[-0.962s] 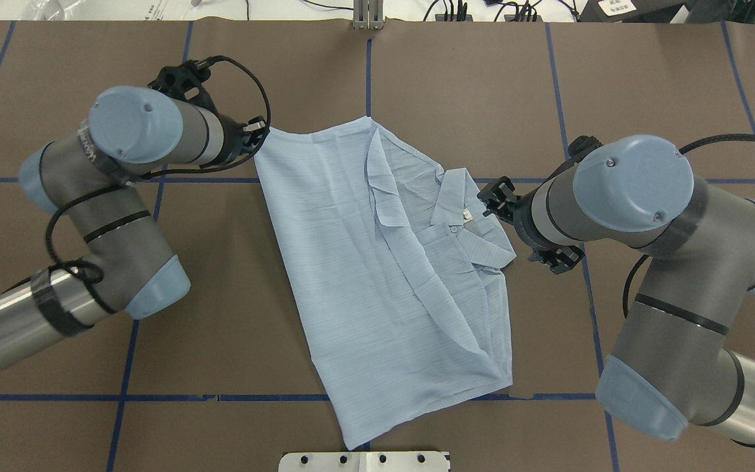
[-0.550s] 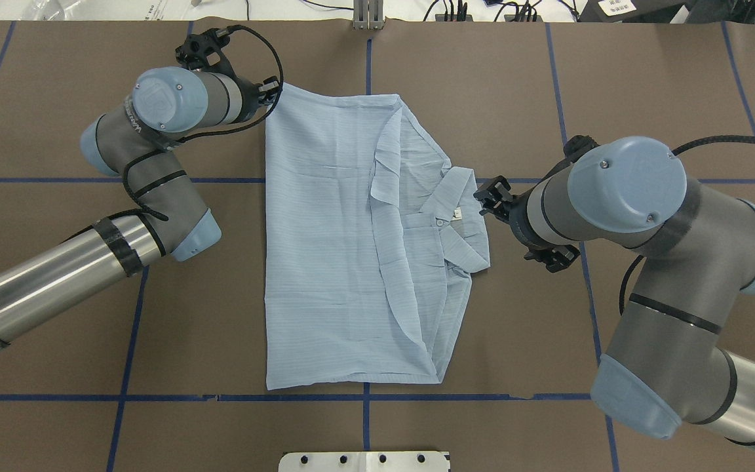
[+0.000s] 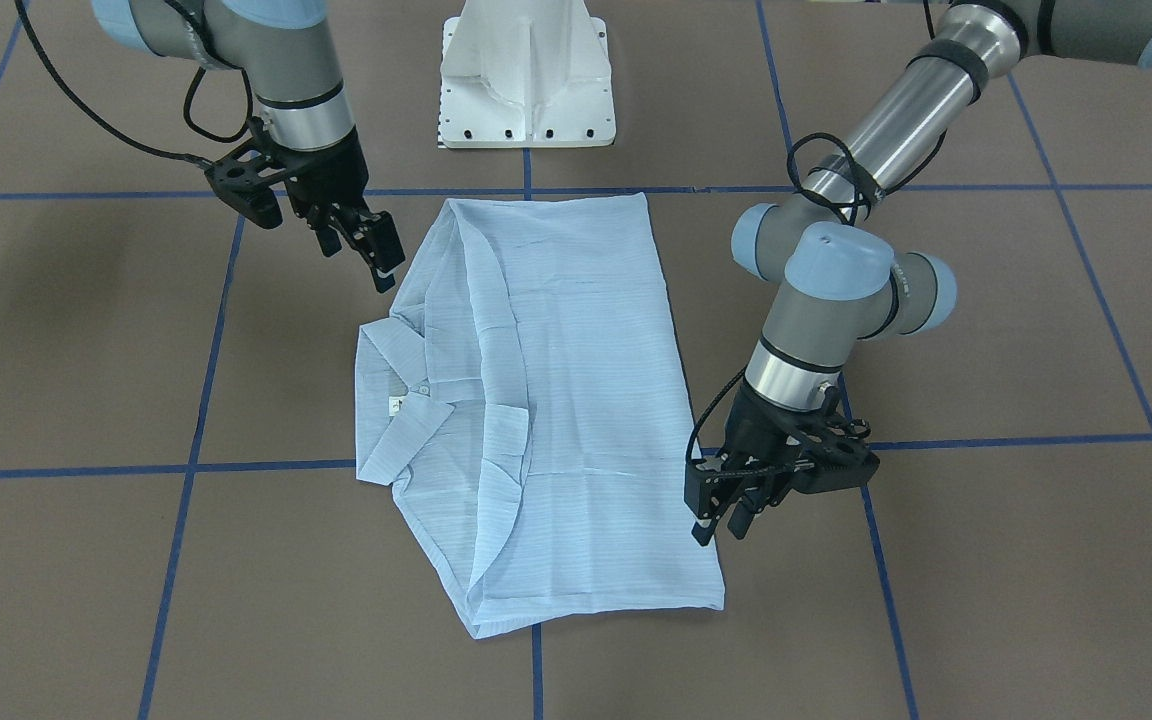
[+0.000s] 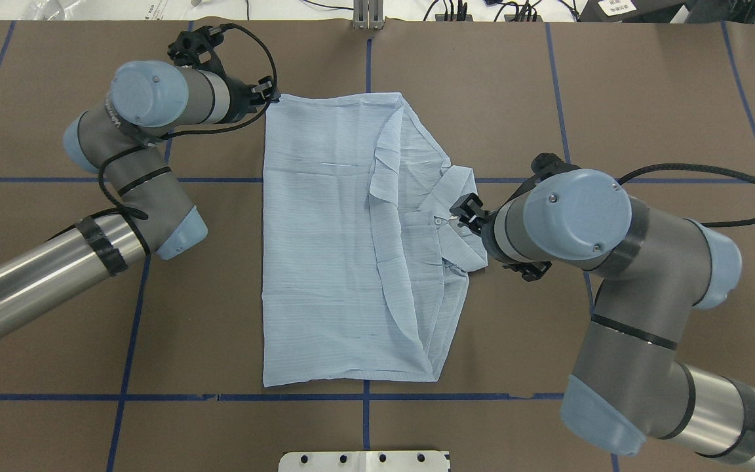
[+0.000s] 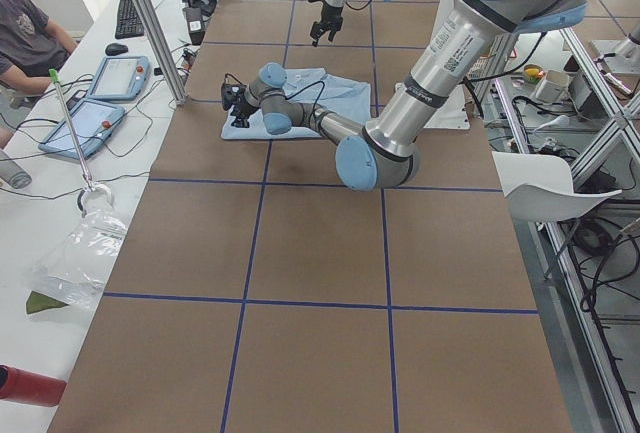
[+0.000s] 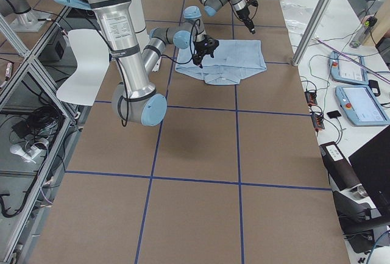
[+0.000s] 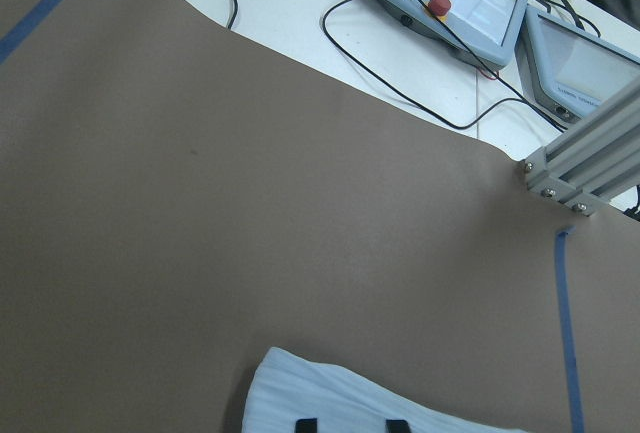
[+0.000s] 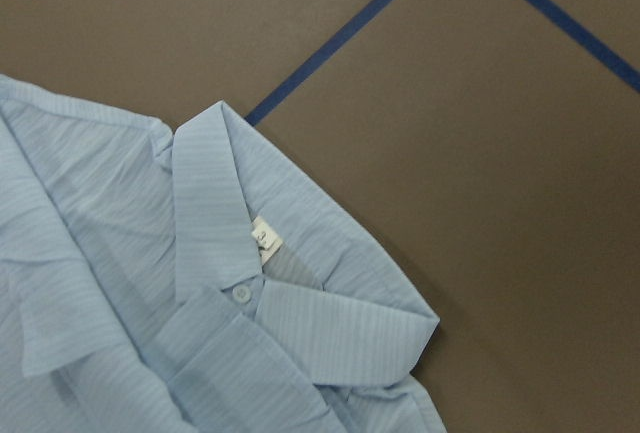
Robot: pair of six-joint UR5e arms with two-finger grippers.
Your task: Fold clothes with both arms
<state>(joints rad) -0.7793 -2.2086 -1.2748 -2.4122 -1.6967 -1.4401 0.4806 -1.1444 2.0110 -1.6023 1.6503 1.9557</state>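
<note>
1. Table (image 4: 482,98): a brown surface divided into large squares by blue tape lines (image 4: 128,328). It carries the shirt and both arms reach over it.

2. Right arm (image 4: 574,216): enters from the robot's right side and reaches inward to the collar side of the shirt.

3. Left arm (image 4: 148,98): enters from the robot's left side, with its wrist at the far left corner of the shirt.

4. Shirt (image 4: 325,249): pale blue with fine stripes. It lies flat at the middle of the table, folded into a rough rectangle with its lower part turned up over the front. Its near edge runs just beside a tape line, and its far edge lies toward the operators' side.

5. Pedestal base (image 3: 526,80): white metal, at the robot's edge of the table and clear of the shirt.

6. Collar (image 8: 210,203): pointed, spread open and projecting from the shirt edge on the robot's right.

7. Right jaws: spread apart with nothing between them. They hang above the collar and do not touch it.

8. Left jaws: parted. In the left wrist view both tips show with a gap between them, over the rounded shirt corner. No cloth is seen clamped.

9. Label (image 8: 262,236): small, white, inside the collar.

10. Button (image 8: 241,294): white, just below the label at the collar closure.
</note>
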